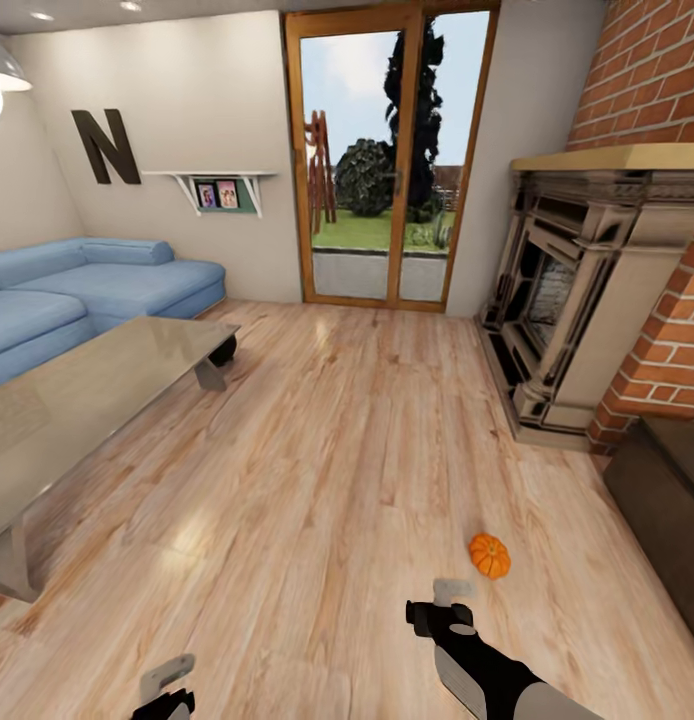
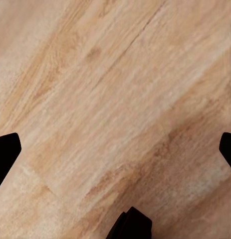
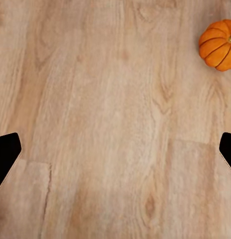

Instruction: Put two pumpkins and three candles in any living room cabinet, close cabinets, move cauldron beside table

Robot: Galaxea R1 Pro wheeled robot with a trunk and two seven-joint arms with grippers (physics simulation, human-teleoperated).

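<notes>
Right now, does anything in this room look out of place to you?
Yes: a small orange pumpkin lies alone on the bare wood floor, between the fireplace and the right gripper, instead of sitting on furniture. The right wrist view shows it only in part, with no damage visible. The glass table and blue sofa look orderly.

pale wood plank floor [image 3: 110, 124] under camera, grain running lengthwise, knots and plank seams visible. small orange ribbed pumpkin [image 3: 218, 44] sits on floor at frame edge (partly cut off, stem barely visible). right gripper [image 3: 115, 154] spread wide: one dark fingertip [image 3: 5, 152] at one side, other at opposite side, bare floor between them. pumpkin well apart from both fingertips, not between them. nothing held.
</notes>
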